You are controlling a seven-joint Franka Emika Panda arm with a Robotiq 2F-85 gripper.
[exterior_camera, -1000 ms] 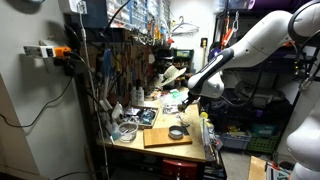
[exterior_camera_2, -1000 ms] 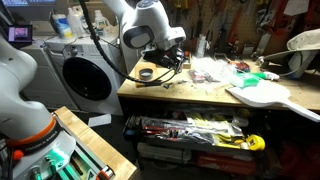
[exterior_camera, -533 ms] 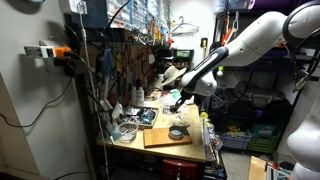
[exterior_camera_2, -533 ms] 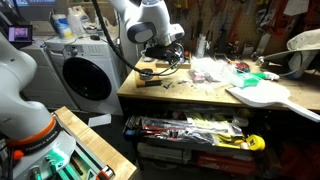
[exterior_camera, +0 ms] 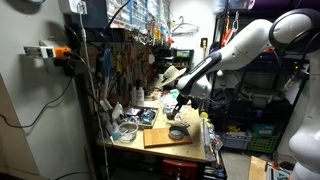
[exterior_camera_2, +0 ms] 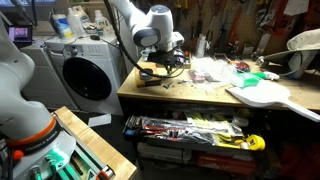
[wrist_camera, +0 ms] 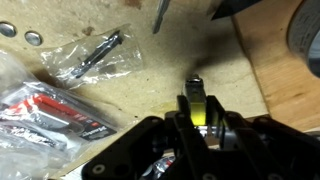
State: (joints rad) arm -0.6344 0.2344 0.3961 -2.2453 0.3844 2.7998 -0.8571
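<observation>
My gripper is pinching a little yellow stick tight between its fingers. The stick is sitting low over the surface - its long side is pointing straight out from me, shiny tip first. A clear bag is lying near - a wooden board beside.

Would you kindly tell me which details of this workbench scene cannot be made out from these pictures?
Pincer: wrist view, dark and blurred; open or shut is unclear.
Grey roll: wrist view, cut off by the right edge.
Bagged part: wrist view, blurred behind plastic; kind unclear.
Wall tools: an exterior view, too small to name.
</observation>
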